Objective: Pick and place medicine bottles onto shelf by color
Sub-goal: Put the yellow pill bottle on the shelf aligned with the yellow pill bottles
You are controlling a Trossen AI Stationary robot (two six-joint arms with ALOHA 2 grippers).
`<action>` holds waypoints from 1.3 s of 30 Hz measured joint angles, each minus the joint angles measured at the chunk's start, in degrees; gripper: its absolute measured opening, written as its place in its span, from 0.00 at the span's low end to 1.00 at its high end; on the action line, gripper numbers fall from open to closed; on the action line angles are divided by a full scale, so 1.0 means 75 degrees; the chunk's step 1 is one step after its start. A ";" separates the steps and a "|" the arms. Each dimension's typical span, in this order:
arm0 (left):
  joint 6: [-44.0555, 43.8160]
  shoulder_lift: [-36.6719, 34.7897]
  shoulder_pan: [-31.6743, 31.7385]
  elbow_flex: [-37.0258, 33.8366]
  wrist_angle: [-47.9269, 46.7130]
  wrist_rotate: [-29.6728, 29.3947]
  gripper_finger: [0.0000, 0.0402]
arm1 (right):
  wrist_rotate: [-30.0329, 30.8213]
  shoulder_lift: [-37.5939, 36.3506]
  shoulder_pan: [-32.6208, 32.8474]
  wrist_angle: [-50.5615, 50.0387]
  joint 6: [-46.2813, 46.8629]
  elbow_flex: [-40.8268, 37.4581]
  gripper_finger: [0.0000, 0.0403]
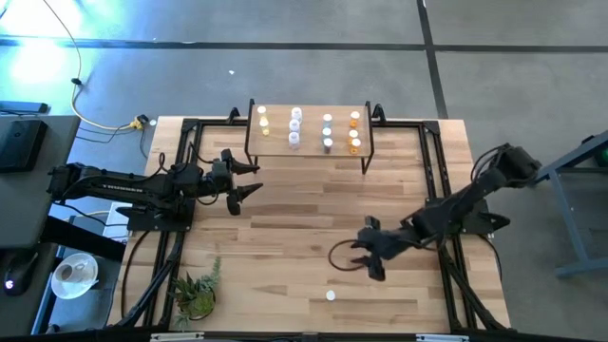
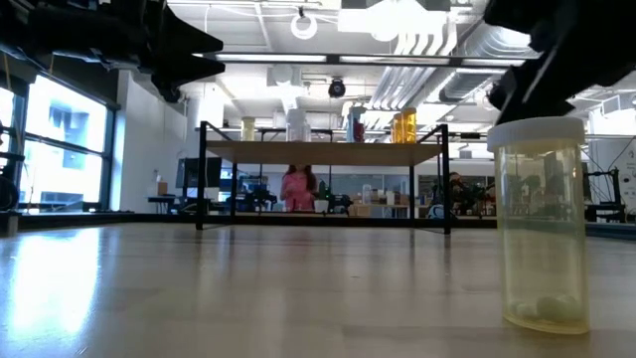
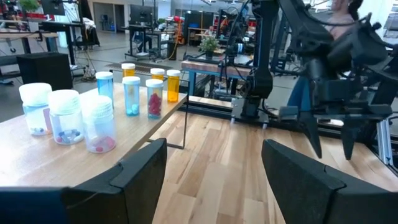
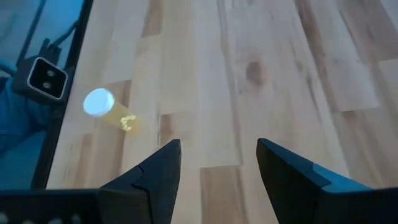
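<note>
The shelf, a light-wood board on black legs, stands at the table's far middle with several medicine bottles upright on it. One yellowish bottle with a white cap stands alone on its base near the table's front edge; it looms large in the low view. My right gripper hovers open above the table, a little right of and beyond that bottle, pointing slantwise down. My left gripper waits open and level, left of the shelf's near side, with nothing between its fingers.
A small potted plant sits at the table's near left corner. Black frame rails run along both sides of the table. A small camera sits at the table's front edge near the lone bottle. Bare wood lies between shelf and bottle.
</note>
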 joint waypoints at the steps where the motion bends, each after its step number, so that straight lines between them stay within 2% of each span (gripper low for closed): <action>1: -0.0025 0.0000 -0.0001 0.0000 -0.0003 0.0000 0.63 | 0.0130 0.0000 0.0144 0.0187 0.0054 -0.0116 0.50; 8: -0.0114 0.0000 0.0000 0.0000 -0.0003 0.0003 0.63 | 0.1289 0.0000 0.1038 0.1213 0.0271 -0.0543 0.50; 16: -0.0116 0.0000 -0.0002 0.0000 -0.0008 0.0006 0.63 | 0.2008 0.0363 0.1738 0.2253 0.0265 -0.0806 0.50; 26: -0.0146 0.0000 -0.0003 0.0000 -0.0052 0.0008 0.63 | 0.1928 0.2038 0.2095 0.4624 -0.0474 -0.0809 0.50; 39: -0.0260 0.0000 -0.0001 0.0000 -0.0054 0.0006 0.63 | 0.1742 0.3685 0.2015 0.6710 -0.0583 -0.0801 0.50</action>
